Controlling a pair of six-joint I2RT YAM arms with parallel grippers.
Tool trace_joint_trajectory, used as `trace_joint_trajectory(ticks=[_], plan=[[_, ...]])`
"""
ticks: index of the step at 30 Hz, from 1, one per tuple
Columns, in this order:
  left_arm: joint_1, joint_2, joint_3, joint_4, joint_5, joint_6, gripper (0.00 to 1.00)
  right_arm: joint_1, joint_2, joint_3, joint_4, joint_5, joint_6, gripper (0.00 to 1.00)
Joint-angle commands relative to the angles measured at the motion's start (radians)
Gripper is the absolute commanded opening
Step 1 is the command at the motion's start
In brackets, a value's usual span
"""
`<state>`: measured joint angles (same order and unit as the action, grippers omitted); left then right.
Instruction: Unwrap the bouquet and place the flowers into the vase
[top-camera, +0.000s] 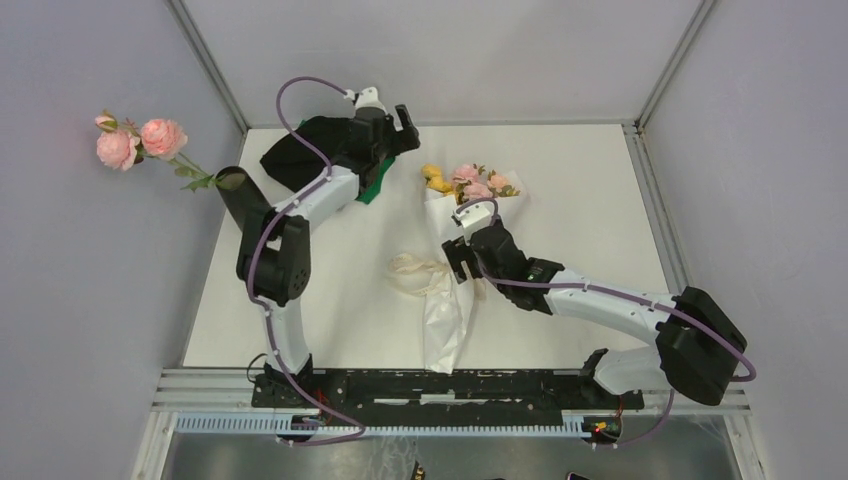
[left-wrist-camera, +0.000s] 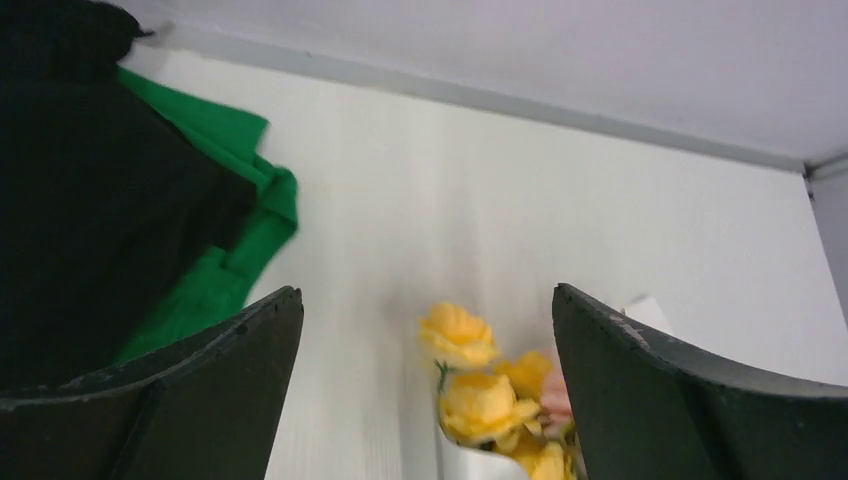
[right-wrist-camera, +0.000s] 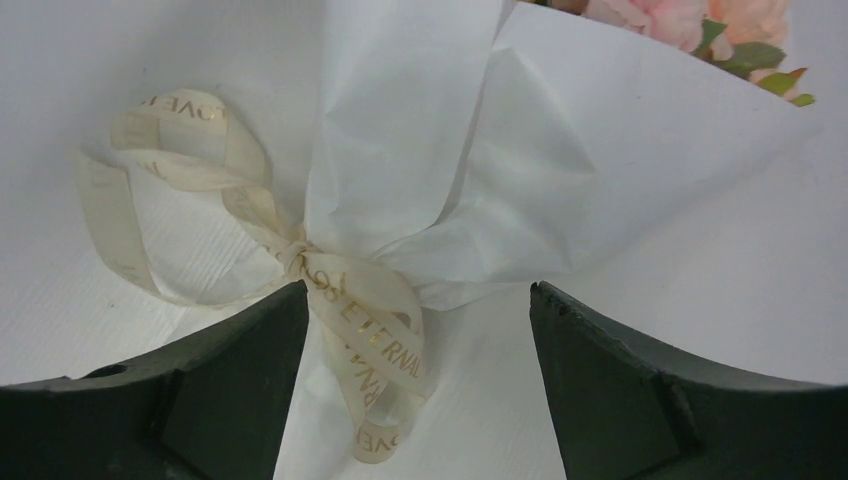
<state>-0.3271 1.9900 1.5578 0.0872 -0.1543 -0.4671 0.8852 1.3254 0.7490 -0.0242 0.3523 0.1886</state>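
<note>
The bouquet (top-camera: 450, 250) lies on the table's middle, heads toward the back. Its yellow and pink flowers (top-camera: 470, 183) poke out of white paper (top-camera: 443, 330), tied with a cream ribbon (top-camera: 412, 272). My right gripper (top-camera: 458, 262) hovers open over the tie; the ribbon's knot (right-wrist-camera: 296, 256) and printed tail (right-wrist-camera: 375, 340) lie below its fingers (right-wrist-camera: 418, 290), ungripped. My left gripper (top-camera: 400, 125) stands open at the back, empty, with yellow roses (left-wrist-camera: 470, 400) seen between its fingers (left-wrist-camera: 428, 300). The black vase (top-camera: 245, 200) stands at the left edge.
A black-and-green cloth heap (top-camera: 310, 150) lies at the back left under the left arm, also in the left wrist view (left-wrist-camera: 120, 200). A separate stem of pink roses (top-camera: 135, 140) sticks out of the vase over the left edge. Enclosure walls ring the table.
</note>
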Motion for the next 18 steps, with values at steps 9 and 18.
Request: trace_joint_trajectory(ticks=[9, 18], plan=[[0.023, 0.163, -0.015, -0.173, 0.048, -0.080, 1.00, -0.015, -0.036, 0.021, 0.053, 0.155, -0.050, 0.87], [0.112, 0.276, 0.102, -0.232, 0.084, -0.079, 1.00, -0.018, -0.061, -0.014, 0.049, 0.135, -0.045, 0.87]])
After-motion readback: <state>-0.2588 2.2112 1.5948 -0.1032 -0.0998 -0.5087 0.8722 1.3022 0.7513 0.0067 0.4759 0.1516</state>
